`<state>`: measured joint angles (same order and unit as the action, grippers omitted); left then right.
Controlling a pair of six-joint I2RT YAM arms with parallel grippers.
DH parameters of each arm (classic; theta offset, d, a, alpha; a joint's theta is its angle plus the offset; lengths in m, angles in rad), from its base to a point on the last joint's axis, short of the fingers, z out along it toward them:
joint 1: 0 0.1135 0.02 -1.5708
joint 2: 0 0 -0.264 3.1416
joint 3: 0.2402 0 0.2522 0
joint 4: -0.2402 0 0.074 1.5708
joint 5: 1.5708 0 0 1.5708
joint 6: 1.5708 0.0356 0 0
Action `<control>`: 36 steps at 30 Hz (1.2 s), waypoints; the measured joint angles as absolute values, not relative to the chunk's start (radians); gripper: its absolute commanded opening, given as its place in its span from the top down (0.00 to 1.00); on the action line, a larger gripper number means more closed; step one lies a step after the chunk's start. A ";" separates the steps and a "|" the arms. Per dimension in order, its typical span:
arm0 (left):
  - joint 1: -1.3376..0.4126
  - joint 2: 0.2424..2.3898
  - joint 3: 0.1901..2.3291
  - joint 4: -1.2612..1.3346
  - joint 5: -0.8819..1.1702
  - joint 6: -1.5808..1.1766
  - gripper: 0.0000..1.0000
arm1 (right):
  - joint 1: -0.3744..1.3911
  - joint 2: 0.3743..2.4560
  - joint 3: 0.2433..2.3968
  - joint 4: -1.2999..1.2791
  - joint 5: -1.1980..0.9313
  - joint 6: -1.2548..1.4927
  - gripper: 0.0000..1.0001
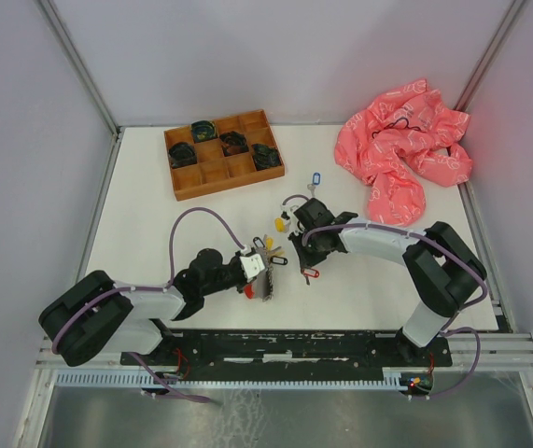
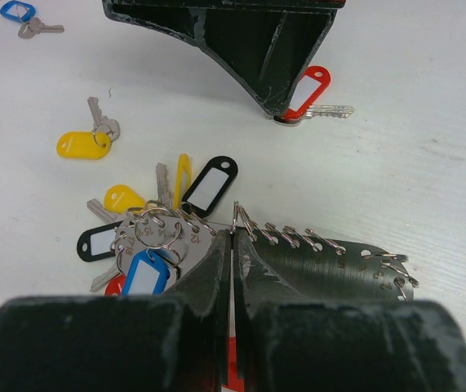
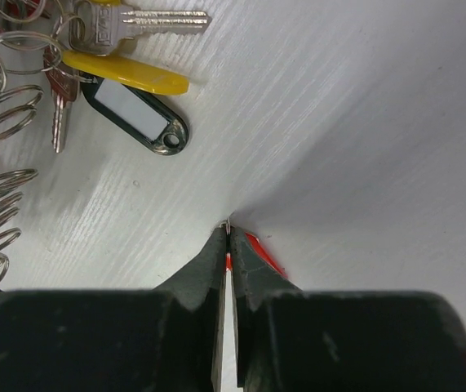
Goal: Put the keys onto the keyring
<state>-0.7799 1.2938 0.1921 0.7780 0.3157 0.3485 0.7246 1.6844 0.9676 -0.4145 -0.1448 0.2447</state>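
Note:
My left gripper [image 2: 233, 237] is shut on the keyring [image 2: 322, 253], a silvery numbered plate edged with small rings. Red plastic shows under its jaws. Keys with blue, black and yellow tags [image 2: 155, 237] hang from it at the left. In the top view this gripper [image 1: 264, 280] holds the bunch mid-table. My right gripper [image 3: 228, 230] presses down on the table, shut on the thin ring of a red-tagged key [image 2: 308, 88]. Its red tag [image 3: 264, 253] peeks out beside the fingers. Loose keys lie beyond: one yellow-tagged [image 2: 83, 144], one blue-tagged [image 2: 18, 11].
A wooden compartment tray [image 1: 224, 154] with dark items stands at the back left. A crumpled pink cloth [image 1: 401, 154] lies at the back right. White walls close in both sides.

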 measured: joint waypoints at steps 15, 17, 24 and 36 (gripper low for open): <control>-0.780 1.294 0.197 0.772 0.325 0.349 0.97 | 0.725 1.584 0.972 -0.453 -0.162 0.135 0.99; -0.780 1.294 0.197 0.772 0.334 0.349 0.97 | 0.725 1.540 0.972 -0.450 -0.181 0.102 0.99; -0.778 1.294 0.197 0.779 0.385 0.388 0.97 | 0.725 1.396 0.900 -0.404 -0.310 -0.056 0.96; -0.775 1.344 0.196 0.836 0.477 0.479 0.97 | 0.850 1.304 0.764 -0.284 -0.358 -0.310 0.99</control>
<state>-0.7753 1.3437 0.1955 0.8356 0.4774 0.4786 0.8497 1.3045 0.7635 -0.2840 -0.3576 -0.3099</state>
